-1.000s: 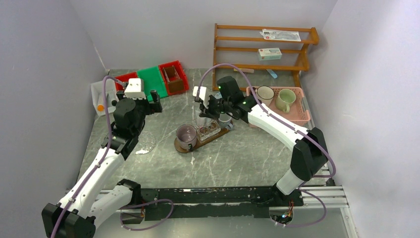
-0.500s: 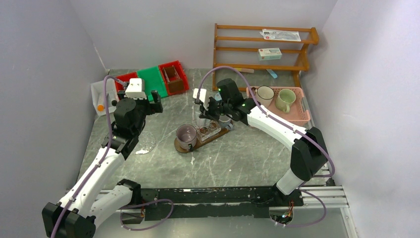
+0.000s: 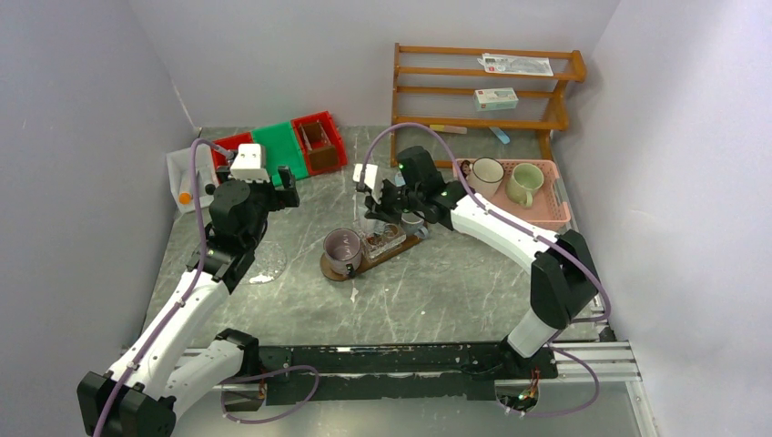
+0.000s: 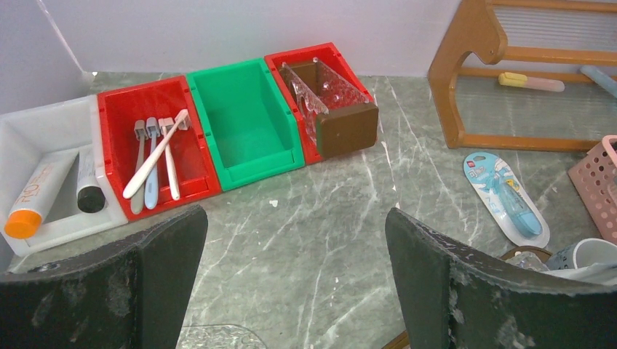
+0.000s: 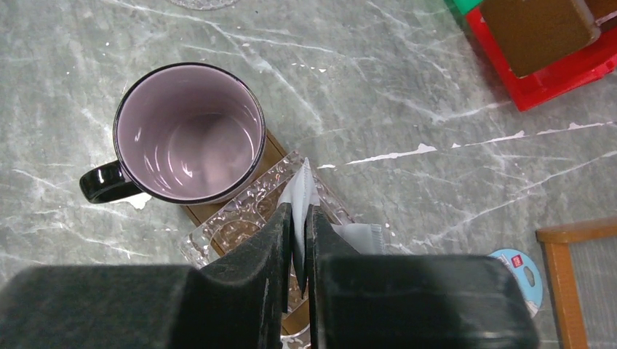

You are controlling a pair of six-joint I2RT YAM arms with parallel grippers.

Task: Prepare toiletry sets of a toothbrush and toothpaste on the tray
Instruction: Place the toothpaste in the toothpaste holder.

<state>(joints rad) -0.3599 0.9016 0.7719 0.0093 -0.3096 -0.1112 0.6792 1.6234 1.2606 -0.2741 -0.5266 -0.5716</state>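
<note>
Dark brown tray (image 5: 271, 151), grey white-veined table (image 5: 407, 109)

A wooden rack (image 3: 398, 100) stood at the back of the grey marbled desk (image 3: 437, 282). A flat white packet (image 3: 516, 65) lay on its top shelf, and a teal and white box (image 3: 495, 98) lay on the shelf below. A pink basket (image 3: 555, 211) sat just in front of the rack's right end. Left of the rack ran a row of bins: a red bin (image 4: 305, 54) holding a brown box (image 4: 342, 120), a green bin (image 4: 247, 123), a second red bin (image 4: 145, 87) and a white bin (image 4: 51, 116). A blue blister pack (image 4: 506, 198) lay on the desk near the rack's left foot.
</note>
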